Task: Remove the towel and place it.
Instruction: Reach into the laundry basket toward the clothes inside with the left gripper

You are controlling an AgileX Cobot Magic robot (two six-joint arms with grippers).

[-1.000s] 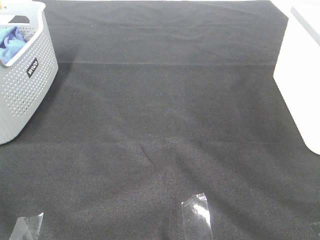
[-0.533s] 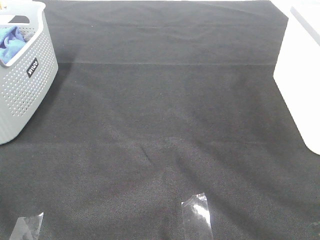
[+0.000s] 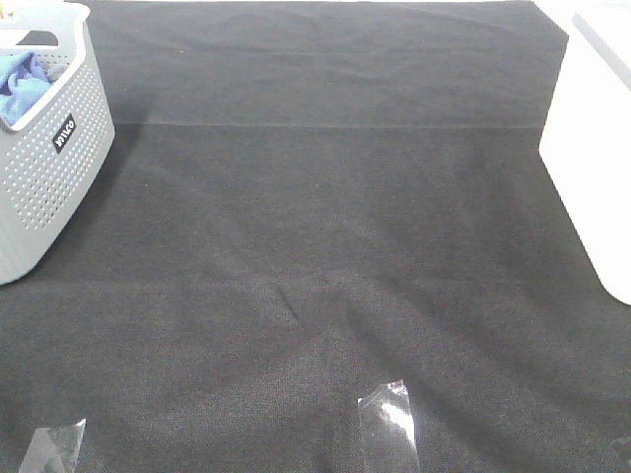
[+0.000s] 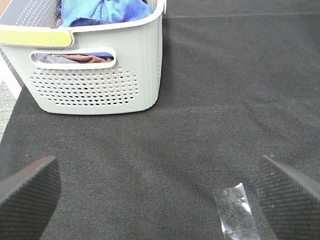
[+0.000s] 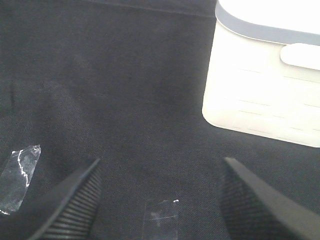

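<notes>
The blue towel lies bunched inside the grey perforated basket at the far left of the black table cloth. In the left wrist view the towel fills the top of the basket. My left gripper hovers over the cloth in front of that basket, open wide and holding nothing. My right gripper is open too, with nothing between its fingers, over the cloth near the white bin. Neither gripper shows in the exterior view.
A white bin stands at the right edge. Clear tape strips stick to the black cloth near the front edge. A brownish cloth shows through the basket's handle slot, under the towel.
</notes>
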